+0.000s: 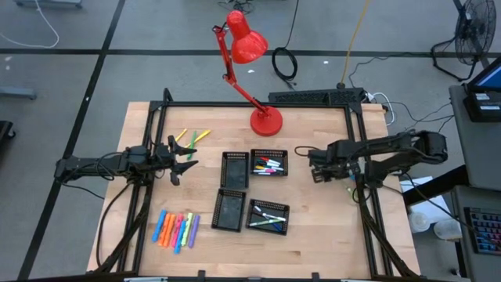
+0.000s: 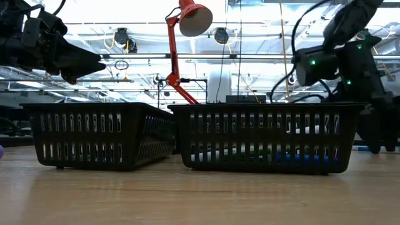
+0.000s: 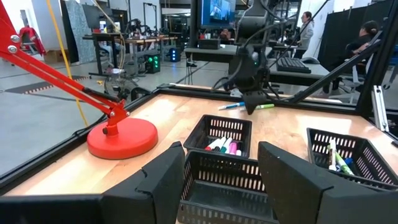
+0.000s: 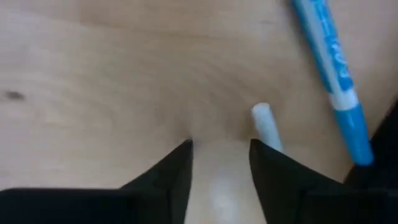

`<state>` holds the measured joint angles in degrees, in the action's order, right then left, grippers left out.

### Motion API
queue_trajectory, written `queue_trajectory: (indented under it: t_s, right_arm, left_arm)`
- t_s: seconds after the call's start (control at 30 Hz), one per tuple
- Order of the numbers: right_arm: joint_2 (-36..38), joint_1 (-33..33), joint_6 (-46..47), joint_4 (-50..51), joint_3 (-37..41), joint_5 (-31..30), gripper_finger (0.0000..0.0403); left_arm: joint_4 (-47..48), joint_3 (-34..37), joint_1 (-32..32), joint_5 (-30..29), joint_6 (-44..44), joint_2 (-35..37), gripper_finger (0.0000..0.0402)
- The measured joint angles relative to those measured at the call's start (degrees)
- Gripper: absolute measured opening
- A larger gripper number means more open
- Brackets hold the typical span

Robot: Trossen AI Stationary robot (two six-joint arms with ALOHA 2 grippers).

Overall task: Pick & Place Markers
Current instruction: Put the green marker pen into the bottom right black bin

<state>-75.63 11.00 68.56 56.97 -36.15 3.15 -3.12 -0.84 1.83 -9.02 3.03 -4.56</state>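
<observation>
Several neon highlighters (image 1: 176,229) lie in a row on the table's near left part, and yellow-green markers (image 1: 193,139) lie near its far left. Two of the black mesh trays hold markers (image 1: 268,165) (image 1: 268,217). My right gripper (image 1: 311,166) (image 4: 221,143) is open and points down, close over the table right of the trays. A white marker's end (image 4: 262,118) shows beside one of its fingers, and a blue marker (image 4: 333,74) lies farther off. My left gripper (image 1: 186,160) (image 3: 221,155) is open, level in the air left of the trays. My right gripper comes from above, with its fingers standing just over the wood. The white marker's body runs behind one finger (image 4: 280,168). Whether that finger touches it, I cannot tell.
Four black mesh trays stand mid-table, and the two left ones (image 1: 234,168) (image 1: 228,210) look empty. A red desk lamp has its base (image 1: 264,120) on the far middle. Bare wood lies along the near edge and at the right. People sit at desks beyond the table (image 3: 367,37).
</observation>
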Motion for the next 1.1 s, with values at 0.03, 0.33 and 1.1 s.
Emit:
queue_trajectory:
  t_s: [0.03,0.33,1.1]
  right_arm:
    - [-0.1,1.1,0.3,0.1,0.7,0.0,0.0159]
    - [0.1,4.4,-2.3,-0.7,4.0,3.6,0.0182]
    - [1.3,7.9,-6.8,-5.8,3.3,7.2,0.0128]
  left_arm:
    - [0.0,0.0,0.0,0.0,0.0,0.0,0.0209]
    - [0.0,0.0,0.0,0.0,0.0,0.0,0.0209]
    - [-0.1,0.0,0.0,0.0,0.0,0.0,0.0209]
